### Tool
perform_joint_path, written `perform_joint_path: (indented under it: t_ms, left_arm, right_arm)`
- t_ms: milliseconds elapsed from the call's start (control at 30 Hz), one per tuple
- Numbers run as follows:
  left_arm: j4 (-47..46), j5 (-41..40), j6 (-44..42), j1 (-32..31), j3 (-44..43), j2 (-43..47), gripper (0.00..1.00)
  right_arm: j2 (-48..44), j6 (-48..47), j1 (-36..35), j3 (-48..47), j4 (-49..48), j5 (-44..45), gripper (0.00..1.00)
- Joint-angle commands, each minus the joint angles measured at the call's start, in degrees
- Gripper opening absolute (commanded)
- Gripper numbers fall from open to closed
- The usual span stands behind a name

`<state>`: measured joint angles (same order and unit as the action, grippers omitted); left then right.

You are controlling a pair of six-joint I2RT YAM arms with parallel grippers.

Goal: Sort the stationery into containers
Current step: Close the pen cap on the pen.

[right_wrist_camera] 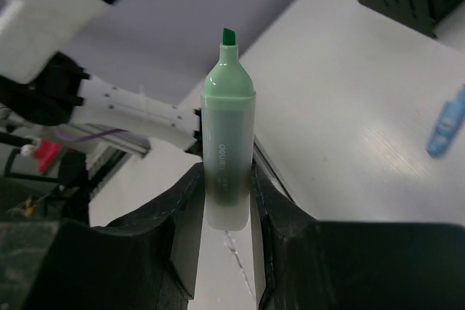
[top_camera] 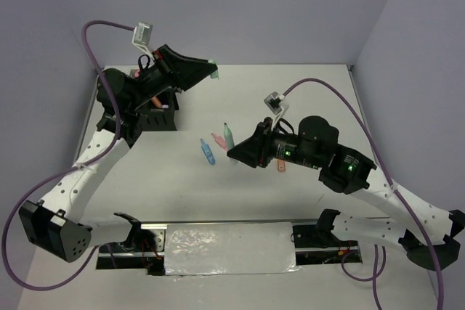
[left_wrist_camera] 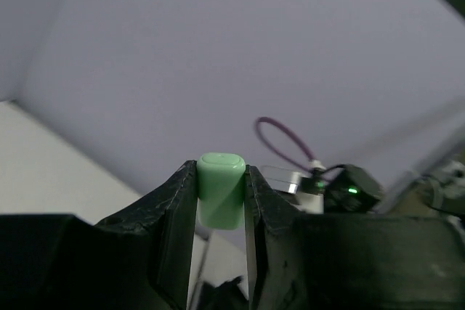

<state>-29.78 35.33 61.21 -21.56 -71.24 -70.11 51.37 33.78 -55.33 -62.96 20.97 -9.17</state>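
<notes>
Claw on the left (left_wrist_camera: 220,178): pressed onto a stubby mint green cap (left_wrist_camera: 220,197), one finger on each side, rounded closed end poking past the tips. Raised off the surface (top_camera: 312,99), just beyond the far right corner of the black organizer (top_camera: 156,115). Open end hidden down between the fingers, so impossible to say which way it faces.

Claw on the right (right_wrist_camera: 227,179): pinched round the lower barrel of a mint green highlighter (right_wrist_camera: 228,128), chisel tip bare and pointing away from the wrist. Held well to the right of the organizer, clear of the surface, gripped low, seemingly to leave the tip end free.

Probably meant to meet: same colour, one piece per arm, capping before sorting.

Between organizer and highlighter, lying flat, not yet sorted: pink marker (top_camera: 216,139), blue marker (top_camera: 208,152).

Likely risk: cap skewing in so shallow a pinch.
</notes>
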Motion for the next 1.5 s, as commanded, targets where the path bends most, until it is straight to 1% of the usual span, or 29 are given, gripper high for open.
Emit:
perform_joint_path:
  t_ms: [0,33,100,133,267,333,467,533,667,700,833,1067,1200,1467]
  left_arm:
    - [-24.0,7.6,18.3,-1.5,-1.5,-3.2,0.01]
    - [-29.6,8.2,22.2,-1.6,-2.1,-3.5,0.01]
    - [-34.7,9.1,25.5,-1.7,-2.2,-4.0,0.01]
    - [-38.6,9.0,28.1,-1.8,-1.8,-4.1,0.03]
    - [-46.3,9.1,33.7,-2.1,-1.7,-4.9,0.03]
    - [-47.1,9.1,34.4,-2.2,-1.4,-4.8,0.04]
    - [-40.5,9.0,30.4,-2.3,-0.2,-2.2,0.05]
    - [-37.4,9.1,26.8,-2.4,0.1,-1.3,0.06]
    - [-26.2,9.1,19.6,-3.4,-0.6,0.9,0.05]
    - [-21.7,8.9,16.3,-3.8,-0.8,1.3,0.05]
    - [-15.8,7.4,12.3,-4.5,-0.9,2.6,0.04]
    - [-18.1,7.6,13.7,-4.7,-0.7,1.9,0.04]
    - [-17.7,7.6,13.4,-4.6,-0.9,2.0,0.03]
    - [-16.5,6.9,12.2,-4.6,-2.2,1.7,0.01]
  right_arm:
    - [3.0,-2.0,0.4,-5.8,-10.9,-8.2,0.16]
    - [3.6,-2.3,0.5,-7.9,-11.0,-8.7,0.16]
    - [5.3,-3.4,1.0,-10.7,-9.9,-10.1,0.16]
    - [5.3,-3.5,1.2,-11.0,-9.9,-10.3,0.16]
    - [4.5,-2.0,3.3,-10.1,-15.0,-14.6,0.16]
    - [4.5,-1.9,3.7,-10.6,-15.4,-16.0,0.16]
    - [4.8,-3.3,4.1,-11.7,-14.7,-14.5,0.16]
    - [5.1,-4.2,4.3,-12.6,-14.1,-14.3,0.16]
    - [6.7,-4.9,4.3,-15.0,-13.3,-14.4,0.16]
    - [6.9,-5.1,4.3,-15.6,-13.0,-14.1,0.16]
    - [7.7,-5.7,4.2,-16.8,-12.1,-13.2,0.16]
    - [8.8,-6.2,4.4,-17.7,-11.7,-12.5,0.15]
    - [9.4,-6.4,4.4,-18.1,-11.1,-12.3,0.15]
    - [7.7,-5.9,4.4,-14.7,-11.7,-12.4,0.15]
